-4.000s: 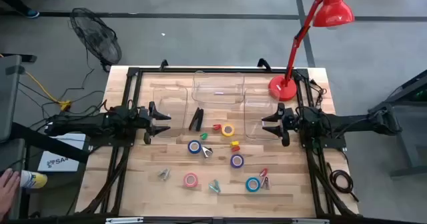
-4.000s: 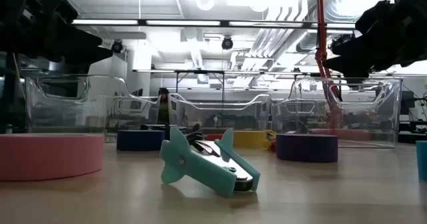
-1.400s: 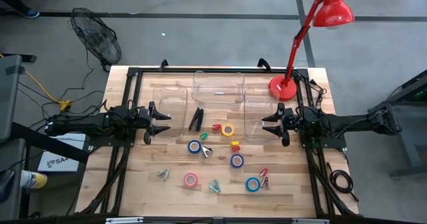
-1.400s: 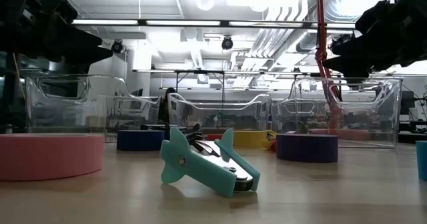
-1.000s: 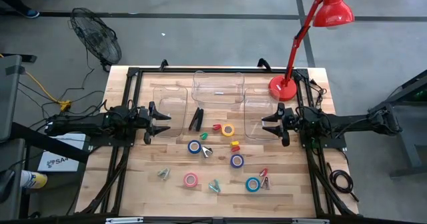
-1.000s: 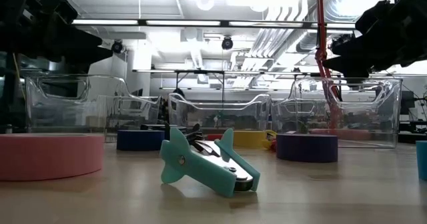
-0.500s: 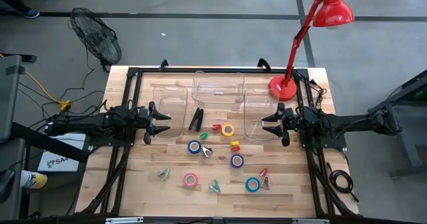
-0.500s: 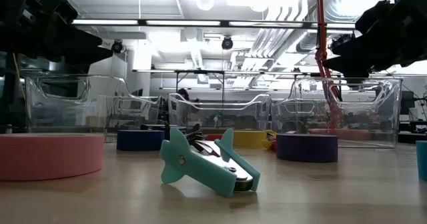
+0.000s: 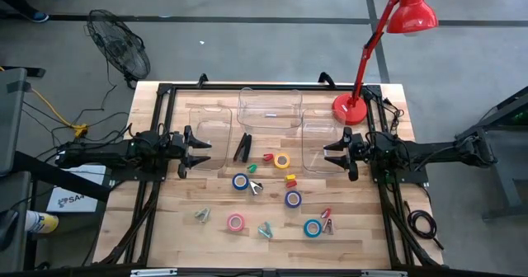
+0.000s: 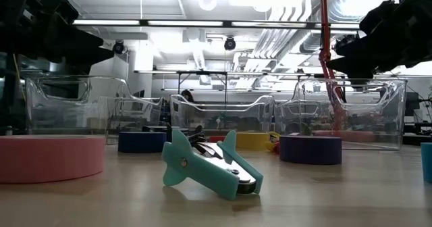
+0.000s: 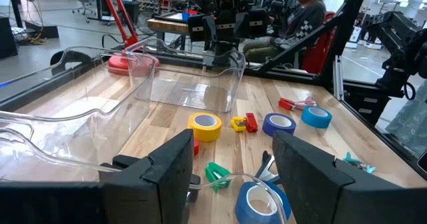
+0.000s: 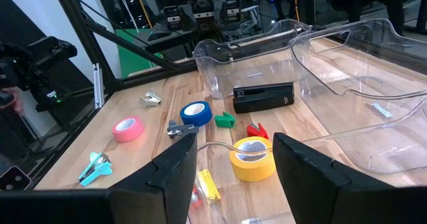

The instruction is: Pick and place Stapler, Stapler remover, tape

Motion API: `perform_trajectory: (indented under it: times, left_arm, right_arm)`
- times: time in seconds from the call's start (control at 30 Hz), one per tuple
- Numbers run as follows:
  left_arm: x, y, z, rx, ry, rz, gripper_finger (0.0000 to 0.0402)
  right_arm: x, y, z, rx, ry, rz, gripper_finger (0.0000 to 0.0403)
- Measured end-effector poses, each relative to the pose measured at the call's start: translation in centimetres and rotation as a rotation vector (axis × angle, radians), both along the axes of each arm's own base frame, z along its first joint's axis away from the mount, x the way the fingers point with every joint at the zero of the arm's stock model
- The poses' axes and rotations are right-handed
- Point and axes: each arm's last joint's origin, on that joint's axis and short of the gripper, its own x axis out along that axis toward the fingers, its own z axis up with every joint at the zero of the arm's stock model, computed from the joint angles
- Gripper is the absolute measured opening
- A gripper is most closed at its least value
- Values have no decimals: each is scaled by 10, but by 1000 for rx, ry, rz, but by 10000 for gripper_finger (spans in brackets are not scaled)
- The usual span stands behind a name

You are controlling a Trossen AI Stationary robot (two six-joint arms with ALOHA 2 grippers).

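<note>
hovering at the left edge of the table [image 9: 346, 232], the left gripper [image 9: 203, 152] holds its fingers apart and empty, level with the stapler [image 9: 242, 147]. the right gripper [image 9: 330, 154] hangs well right of the stapler, also spread and empty. the yellow tape [image 9: 282, 161] lies just right of the stapler, the blue tape [image 9: 240, 181] just in front, and the purple [image 9: 293, 199], pink [image 9: 236, 223] and teal-blue rolls [image 9: 312, 227] farther forward.
</note>
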Motion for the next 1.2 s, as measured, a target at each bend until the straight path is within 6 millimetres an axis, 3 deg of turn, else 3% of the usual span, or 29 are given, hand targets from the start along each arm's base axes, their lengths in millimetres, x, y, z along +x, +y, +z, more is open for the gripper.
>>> perform_trajectory:
  times: [0.6, 0.83, 1.0, 1.2]
  left_arm:
    - [-1, -1, 7, 2, -9, -24, 202]
    - [-7, 0, 38, 7, -79, 22, 202]
    - [-14, 0, 56, -7, 21, 26, 202]
    - [-22, 1, 81, -170, 243, 89, 202]
  right_arm:
    - [0, 0, 0, 0, 0, 0, 189]
    - [0, 0, 0, 0, 0, 0, 189]
    - [0, 0, 0, 0, 0, 0, 189]
    - [0, 0, 0, 0, 0, 0, 189]
